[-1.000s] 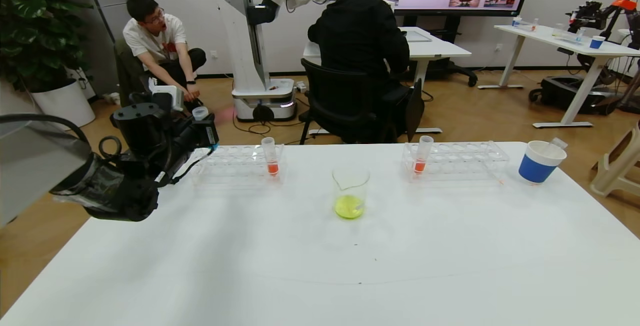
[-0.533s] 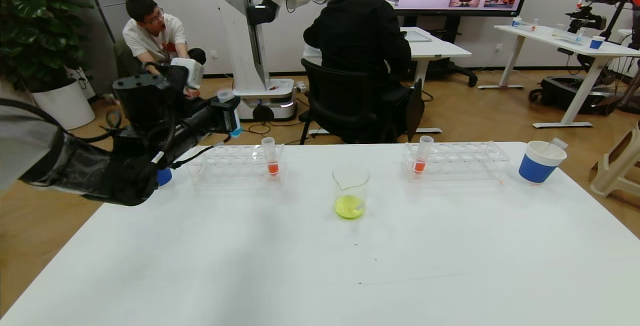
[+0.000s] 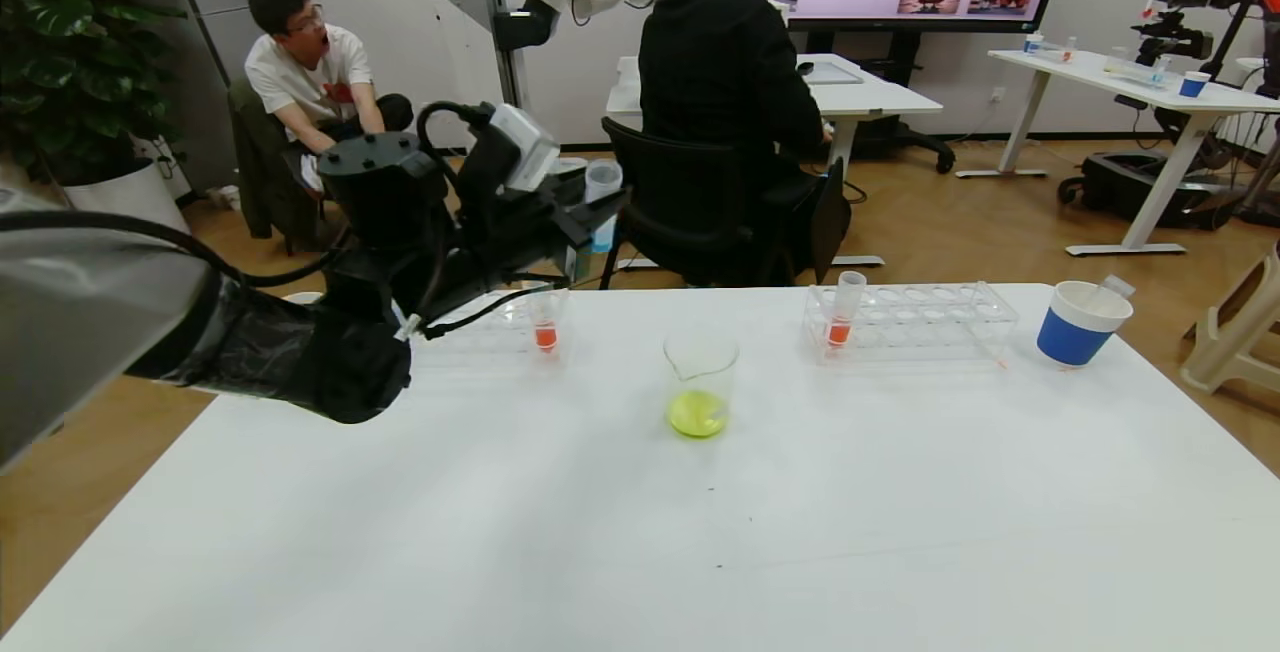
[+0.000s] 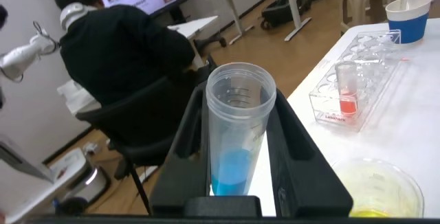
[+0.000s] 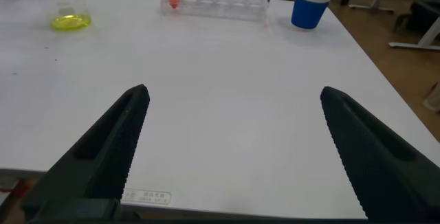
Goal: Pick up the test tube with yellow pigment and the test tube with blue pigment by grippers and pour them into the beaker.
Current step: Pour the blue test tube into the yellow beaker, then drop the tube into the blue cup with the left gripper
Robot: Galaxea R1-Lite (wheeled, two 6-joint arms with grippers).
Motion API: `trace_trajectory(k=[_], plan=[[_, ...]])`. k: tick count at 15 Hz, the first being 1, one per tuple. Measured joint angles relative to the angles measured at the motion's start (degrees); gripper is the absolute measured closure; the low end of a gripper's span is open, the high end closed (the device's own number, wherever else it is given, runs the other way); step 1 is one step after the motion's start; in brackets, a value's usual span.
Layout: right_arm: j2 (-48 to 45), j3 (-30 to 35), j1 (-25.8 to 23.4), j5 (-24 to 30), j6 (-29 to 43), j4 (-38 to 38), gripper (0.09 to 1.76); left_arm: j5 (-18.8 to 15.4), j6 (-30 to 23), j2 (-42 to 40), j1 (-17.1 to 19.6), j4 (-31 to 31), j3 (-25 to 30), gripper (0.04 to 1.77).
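My left gripper [image 3: 597, 204] is shut on the test tube with blue pigment [image 3: 601, 190] and holds it upright, high above the back of the table, left of and behind the beaker [image 3: 700, 384]. In the left wrist view the tube [image 4: 237, 135] sits between the black fingers [image 4: 297, 148], light-blue liquid at its bottom, with the beaker [image 4: 379, 191] below. The beaker holds yellow-green liquid. No tube with yellow pigment shows. My right gripper [image 5: 234, 93] is open and empty over the table's near part, out of the head view.
A clear rack [image 3: 915, 324] with an orange-red tube [image 3: 842, 317] stands back right. Another orange-red tube [image 3: 545, 324] stands in the left rack, partly hidden by my left arm. A blue-and-white paper cup [image 3: 1080, 324] holds an empty-looking tube. People and chairs are beyond the table.
My left arm has risen and swung right with the blue tube, from the left rack's far end to above that rack, nearer the beaker. The beaker and racks have not moved.
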Motion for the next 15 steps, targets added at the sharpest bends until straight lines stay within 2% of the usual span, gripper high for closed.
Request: trace_trajectory(k=[3,7,10,12,15], plan=[[0.0,0.0,0.0,0.0,0.0,0.0,0.11,-1.6,6.4,4.5,-2.9,-3.5,-2.9,1.31],[0.0,0.0,0.0,0.0,0.0,0.0,0.11,-7.6,16.1,9.8,-4.4,-4.9,-8.0,1.31],[0.0,0.0,0.0,0.0,0.0,0.0,0.11,-11.7,23.1,12.9,-4.7,-7.6,-9.2,1.31],[0.0,0.0,0.0,0.0,0.0,0.0,0.11,-12.8,26.0,14.6,-4.8,-9.7,-9.4,1.31],[0.0,0.0,0.0,0.0,0.0,0.0,0.11,-15.0,33.9,16.5,-5.2,-9.5,-9.6,1.31]])
